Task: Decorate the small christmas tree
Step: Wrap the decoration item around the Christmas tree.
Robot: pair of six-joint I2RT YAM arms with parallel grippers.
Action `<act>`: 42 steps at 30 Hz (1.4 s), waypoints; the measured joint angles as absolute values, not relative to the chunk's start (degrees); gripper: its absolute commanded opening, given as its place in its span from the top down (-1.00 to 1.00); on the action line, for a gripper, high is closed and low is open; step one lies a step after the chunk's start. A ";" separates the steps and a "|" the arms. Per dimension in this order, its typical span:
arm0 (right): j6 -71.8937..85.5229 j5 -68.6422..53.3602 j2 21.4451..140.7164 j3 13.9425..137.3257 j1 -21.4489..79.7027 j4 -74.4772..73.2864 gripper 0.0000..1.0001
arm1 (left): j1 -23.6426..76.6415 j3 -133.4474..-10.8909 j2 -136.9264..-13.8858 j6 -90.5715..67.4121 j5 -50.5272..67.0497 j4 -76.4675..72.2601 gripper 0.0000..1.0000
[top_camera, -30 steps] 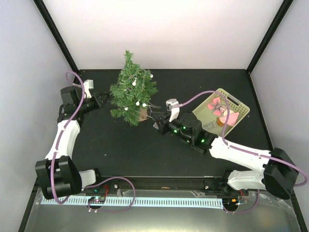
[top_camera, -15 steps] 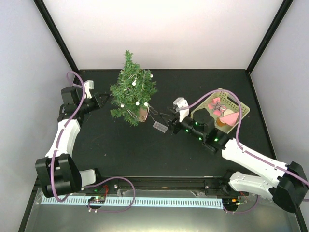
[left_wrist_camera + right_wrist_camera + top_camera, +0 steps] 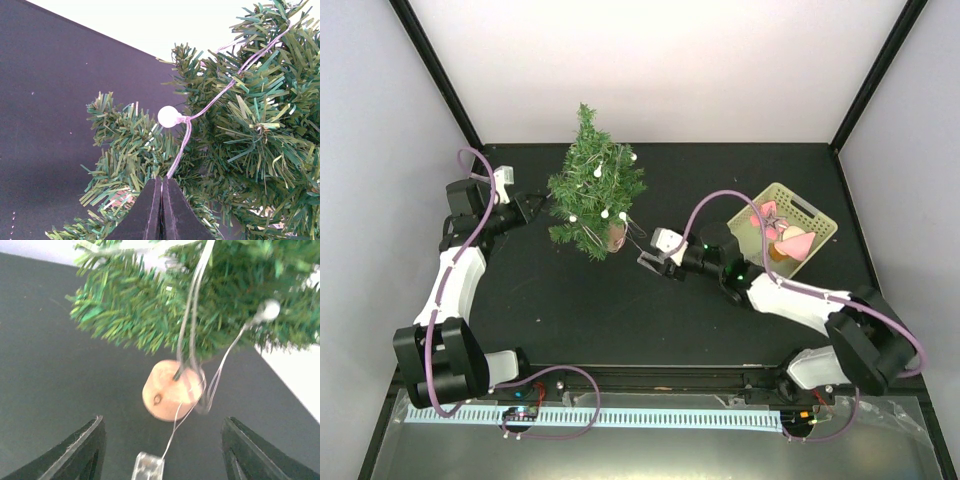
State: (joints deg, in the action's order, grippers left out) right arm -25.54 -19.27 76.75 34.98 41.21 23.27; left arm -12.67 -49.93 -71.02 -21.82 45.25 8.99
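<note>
The small christmas tree (image 3: 595, 190) stands at the back left of the black table on a round light-wood stump (image 3: 170, 390). A thin wire light string with white bulbs (image 3: 169, 116) is draped over its branches. My left gripper (image 3: 534, 207) sits at the tree's left side. In the left wrist view this gripper (image 3: 161, 181) is shut on the string's wire. My right gripper (image 3: 648, 258) is well above the table, just right of the stump. Its jaws (image 3: 164, 420) are open. The string's clear end box (image 3: 148, 467) lies loose on the table below the fingers.
A pale yellow basket (image 3: 817, 215) with pink ornaments inside stands at the right, behind the right arm. White walls close the table at the back and sides.
My right gripper has opened. The right arm pulled back, then came down toward the stump again. The left arm has not moved.
</note>
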 measured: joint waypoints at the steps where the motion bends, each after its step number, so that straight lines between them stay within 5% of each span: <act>1: -26.59 -19.51 78.06 36.05 41.21 23.77 -0.31 | -12.67 -49.93 -71.02 -21.80 45.23 8.99 0.97; 5: -29.87 -20.03 81.84 40.69 41.21 26.98 -0.26 | -12.67 -49.84 -71.02 -21.65 45.23 8.99 0.97; 11: -33.21 -19.57 84.84 44.36 41.21 28.99 0.95 | -12.67 -49.65 -71.24 -21.58 45.21 8.99 0.97; 25: -30.96 -15.94 64.84 33.21 41.15 26.20 0.98 | -12.69 -49.65 -71.40 -20.95 44.97 9.65 0.97; 42: -34.09 -33.04 49.67 33.19 43.33 9.08 0.98 | -12.69 -49.65 -72.49 -20.99 45.28 9.58 0.97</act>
